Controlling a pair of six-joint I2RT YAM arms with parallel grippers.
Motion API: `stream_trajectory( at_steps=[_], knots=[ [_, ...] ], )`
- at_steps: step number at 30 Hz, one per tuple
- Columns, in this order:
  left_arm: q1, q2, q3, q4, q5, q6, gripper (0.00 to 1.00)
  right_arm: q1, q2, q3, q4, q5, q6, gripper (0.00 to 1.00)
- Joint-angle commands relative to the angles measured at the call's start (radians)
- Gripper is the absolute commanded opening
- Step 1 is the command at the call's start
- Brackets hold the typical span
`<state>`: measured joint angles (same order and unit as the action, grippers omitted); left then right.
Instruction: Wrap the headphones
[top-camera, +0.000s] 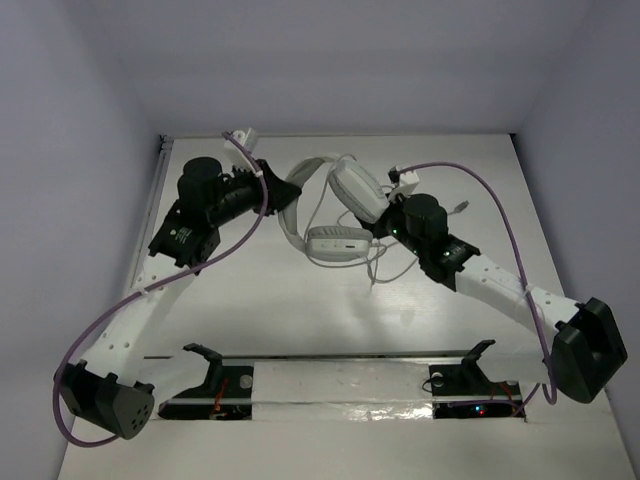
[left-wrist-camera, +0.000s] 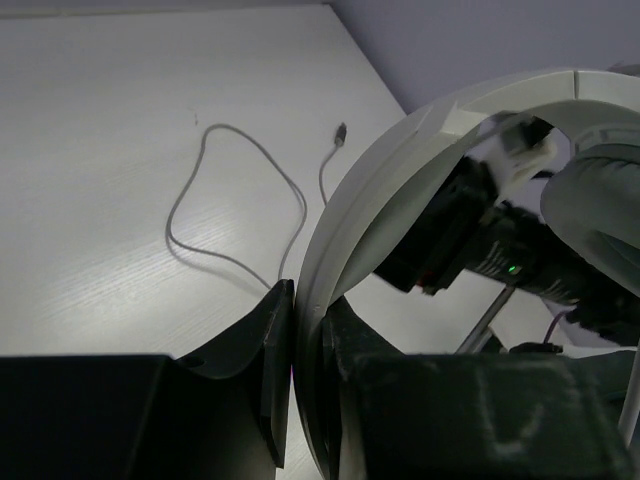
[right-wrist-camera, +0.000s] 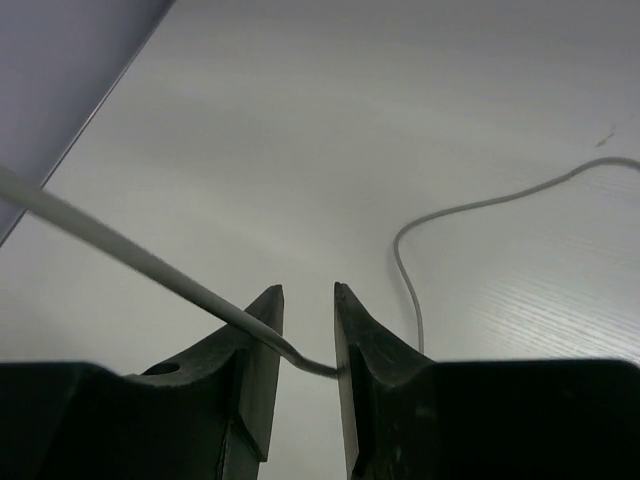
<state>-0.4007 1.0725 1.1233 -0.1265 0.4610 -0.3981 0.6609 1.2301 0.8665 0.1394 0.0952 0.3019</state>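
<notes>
The white headphones are at the middle back of the table, headband to the left and two ear cups to the right. My left gripper is shut on the headband, which stands on edge between its jaws. My right gripper sits beside the ear cups. Its jaws stand apart, and the thin white cord crosses the gap loosely, touching the right finger. More cord loops on the table, ending in a plug.
Purple cables arch over both arms. The right arm's black wrist is close behind the headband in the left wrist view. Grey walls enclose the table on the back and both sides. Two black brackets stand at the near edge.
</notes>
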Motion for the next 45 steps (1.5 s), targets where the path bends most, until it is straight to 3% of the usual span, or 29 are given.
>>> stream_trajectory(
  at_steps=[1, 7, 19, 26, 31, 36, 41, 45],
  knots=[
    [0.043, -0.013, 0.115, 0.071, 0.067, -0.088, 0.0, -0.02, 0.019, -0.059, 0.202, -0.064, 0.062, 0.33],
    [0.076, 0.015, 0.181, 0.076, 0.059, -0.157, 0.0, -0.029, 0.08, -0.161, 0.409, -0.192, 0.092, 0.37],
    [0.112, 0.083, 0.3, 0.166, -0.015, -0.329, 0.0, -0.029, 0.373, -0.225, 0.738, -0.416, 0.233, 0.41],
    [0.112, 0.089, 0.322, 0.185, -0.171, -0.367, 0.0, 0.068, 0.459, -0.199, 0.767, -0.453, 0.267, 0.42],
    [0.112, 0.115, 0.331, 0.175, -0.41, -0.321, 0.0, 0.253, 0.421, -0.205, 0.712, -0.434, 0.267, 0.39],
    [0.112, 0.174, 0.316, 0.166, -0.587, -0.259, 0.0, 0.309, 0.281, -0.279, 0.738, -0.497, 0.319, 0.36],
    [0.112, 0.228, 0.29, 0.163, -0.734, -0.174, 0.0, 0.358, 0.105, -0.276, 0.541, -0.534, 0.295, 0.31],
    [0.102, 0.251, 0.238, 0.171, -0.827, -0.134, 0.0, 0.367, -0.009, -0.259, 0.462, -0.61, 0.299, 0.2]
  ],
)
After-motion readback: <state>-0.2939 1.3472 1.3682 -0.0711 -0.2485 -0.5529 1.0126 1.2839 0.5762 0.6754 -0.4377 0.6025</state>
